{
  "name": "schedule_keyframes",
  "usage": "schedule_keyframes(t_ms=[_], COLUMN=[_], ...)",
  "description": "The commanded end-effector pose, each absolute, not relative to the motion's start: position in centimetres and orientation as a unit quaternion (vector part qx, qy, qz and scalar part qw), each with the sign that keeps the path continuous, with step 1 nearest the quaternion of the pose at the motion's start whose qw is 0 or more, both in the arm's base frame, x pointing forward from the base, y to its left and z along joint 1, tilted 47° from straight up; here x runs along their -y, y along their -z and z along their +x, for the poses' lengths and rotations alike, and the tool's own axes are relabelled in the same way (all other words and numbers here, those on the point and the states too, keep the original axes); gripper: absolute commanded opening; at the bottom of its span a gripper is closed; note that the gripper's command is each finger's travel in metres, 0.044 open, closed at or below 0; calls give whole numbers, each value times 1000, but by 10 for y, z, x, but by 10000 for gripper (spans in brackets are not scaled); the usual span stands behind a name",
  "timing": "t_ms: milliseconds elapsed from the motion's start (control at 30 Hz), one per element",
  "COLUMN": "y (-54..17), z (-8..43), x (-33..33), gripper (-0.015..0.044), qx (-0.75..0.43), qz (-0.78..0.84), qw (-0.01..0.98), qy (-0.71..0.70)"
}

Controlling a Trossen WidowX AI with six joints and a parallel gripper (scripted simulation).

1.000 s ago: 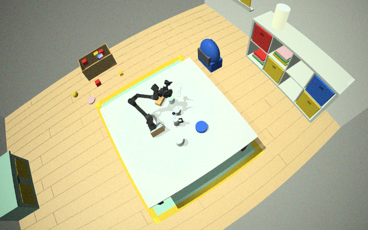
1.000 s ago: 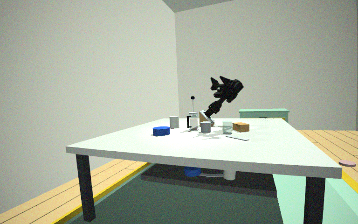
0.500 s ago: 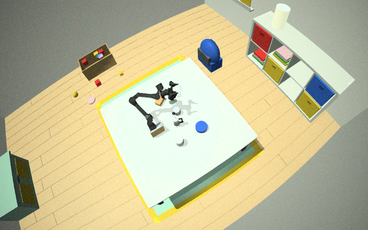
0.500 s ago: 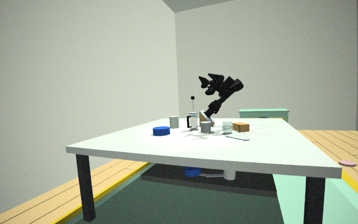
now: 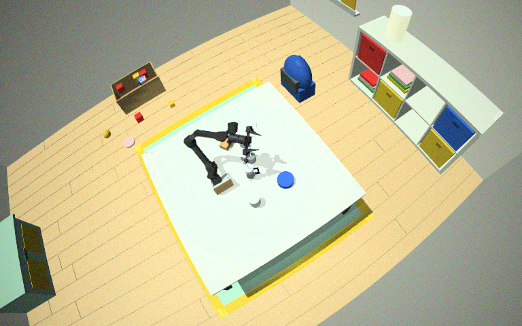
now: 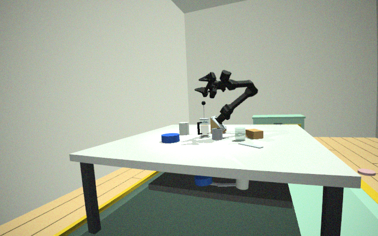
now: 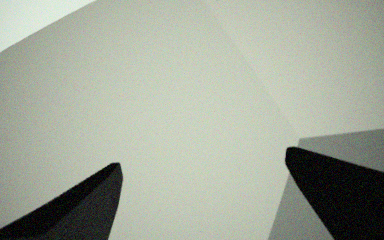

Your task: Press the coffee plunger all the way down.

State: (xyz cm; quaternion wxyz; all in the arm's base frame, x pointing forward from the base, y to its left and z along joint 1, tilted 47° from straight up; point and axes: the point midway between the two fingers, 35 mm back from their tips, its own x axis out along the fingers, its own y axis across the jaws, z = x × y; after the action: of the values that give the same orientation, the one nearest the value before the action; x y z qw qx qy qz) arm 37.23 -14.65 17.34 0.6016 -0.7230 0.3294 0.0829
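The coffee press point(image 5: 250, 174) point(image 6: 204, 131) stands upright on the table point(image 5: 269, 246) point(image 6: 211, 161), a clear jug with a black handle. Its plunger is up: the black knob point(image 6: 203, 103) sits on a thin rod high above the lid. My gripper point(image 5: 258, 142) point(image 6: 197, 84) point(image 7: 206, 163) is open and empty, its fingers pointing roughly level. In the exterior view it appears higher than the knob, with the lower finger just above and left of it. It touches neither press nor knob. The wrist view shows only walls and surfaces beyond the fingers, no press.
A grey cup point(image 5: 251, 158) point(image 6: 217, 134) stands close beside the press. A clear glass point(image 6: 239, 133), a wooden block point(image 5: 224, 145) point(image 6: 254, 133) and a thin flat slab point(image 6: 250, 145) lie beyond it. A pale cylinder point(image 5: 254, 201) point(image 6: 183, 128) and a blue disc point(image 5: 285, 179) point(image 6: 170, 138) are on the other side.
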Motion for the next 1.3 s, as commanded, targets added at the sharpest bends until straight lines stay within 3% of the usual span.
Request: schedule_keyframes(t_ms=[0,267,400,567,1267], y=[-145,-115,-115,-147,-107], z=[342,270,246,219,212], x=[168,184,178,170,128], gripper=[440,440,440,440,440], qx=[-365,-422,-412,-319,-314], qz=[-552,-158,27,358,371], qw=[738,883,902,872,868], qy=[-130,-130,-123,-102,-100])
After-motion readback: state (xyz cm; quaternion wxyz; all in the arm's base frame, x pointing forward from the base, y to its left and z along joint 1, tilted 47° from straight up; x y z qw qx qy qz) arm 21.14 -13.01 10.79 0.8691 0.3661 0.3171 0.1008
